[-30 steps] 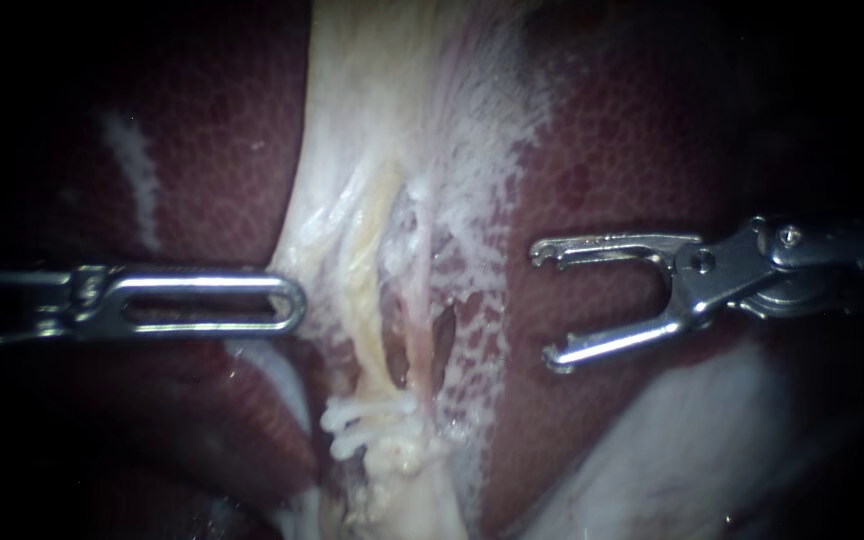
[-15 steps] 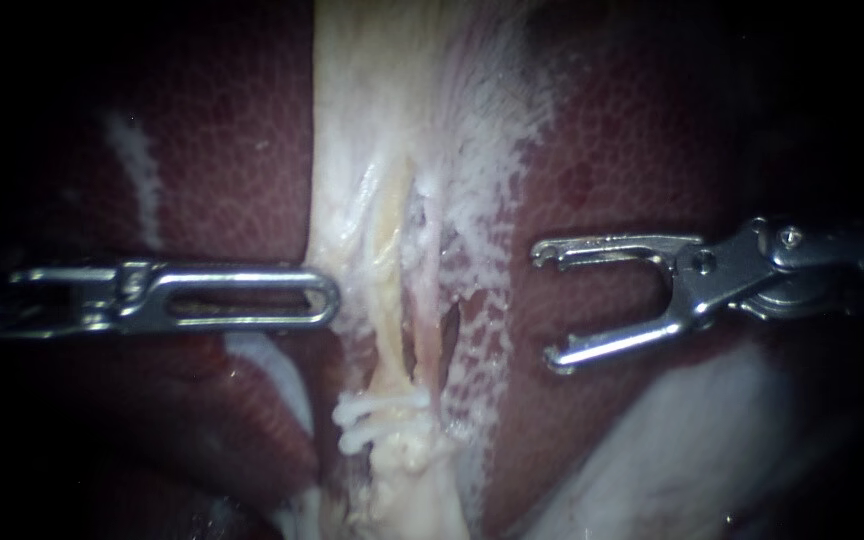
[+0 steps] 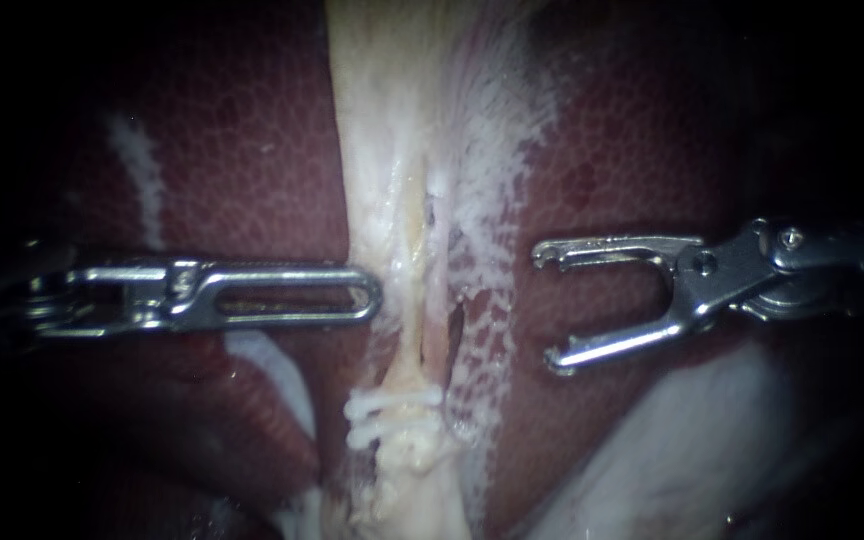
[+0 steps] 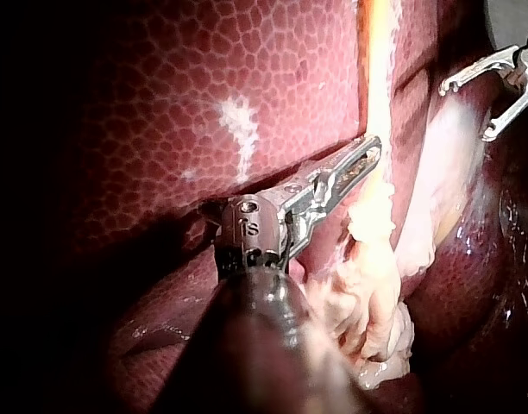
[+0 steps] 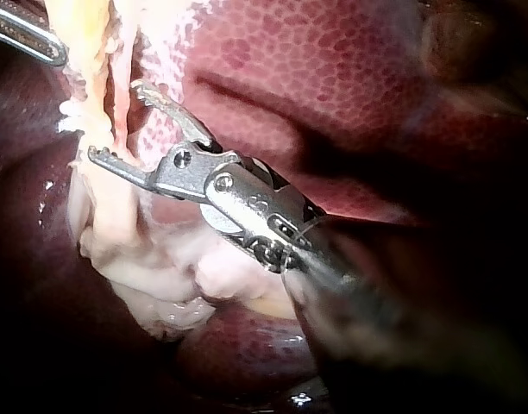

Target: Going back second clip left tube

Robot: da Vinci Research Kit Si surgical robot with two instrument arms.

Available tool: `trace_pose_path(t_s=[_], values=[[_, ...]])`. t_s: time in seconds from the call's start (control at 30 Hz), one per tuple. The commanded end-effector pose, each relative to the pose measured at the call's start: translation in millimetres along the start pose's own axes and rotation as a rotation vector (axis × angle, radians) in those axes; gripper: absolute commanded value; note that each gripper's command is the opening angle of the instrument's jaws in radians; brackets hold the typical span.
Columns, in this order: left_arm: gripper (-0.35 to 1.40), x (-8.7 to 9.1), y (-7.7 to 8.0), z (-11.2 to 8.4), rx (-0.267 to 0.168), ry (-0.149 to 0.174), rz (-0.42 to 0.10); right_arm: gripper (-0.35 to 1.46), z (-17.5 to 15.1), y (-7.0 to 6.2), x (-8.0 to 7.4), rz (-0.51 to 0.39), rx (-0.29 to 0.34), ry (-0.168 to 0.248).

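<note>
Right instrument [image 3: 544, 306] hangs over the liver [image 3: 612, 150], its hooked jaws spread wide and empty, well apart from the tubes. Two white clips [image 3: 394, 412] sit across the left tube [image 3: 408, 325], one just beside the other. Beside that tube, the left instrument [image 3: 372, 295] has its slotted jaws together on the edge of the pale band of tissue [image 3: 377, 120]. Backing away, a hooked tip could snag the webby tissue [image 3: 482, 250] or scrape the liver. Too hard a pull from the left instrument could strain the clipped tube and loosen a clip.
</note>
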State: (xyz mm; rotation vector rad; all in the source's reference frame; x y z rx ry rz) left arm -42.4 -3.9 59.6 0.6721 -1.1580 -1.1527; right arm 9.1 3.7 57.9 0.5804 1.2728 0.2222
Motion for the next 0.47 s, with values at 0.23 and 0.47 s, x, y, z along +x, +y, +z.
trace_pose_path(t_s=[0.23, 0.47], values=[[-0.35, 0.0, -0.1, -0.1, 0.002, 0.000, 0.000, 0.60, -0.1, 0.0, 0.0, 0.000, 0.000, 0.000], [-0.35, 0.0, -0.2, -0.1, 0.002, 0.001, 0.000, 0.60, -0.1, 0.0, 0.0, 0.000, 0.000, 0.000]])
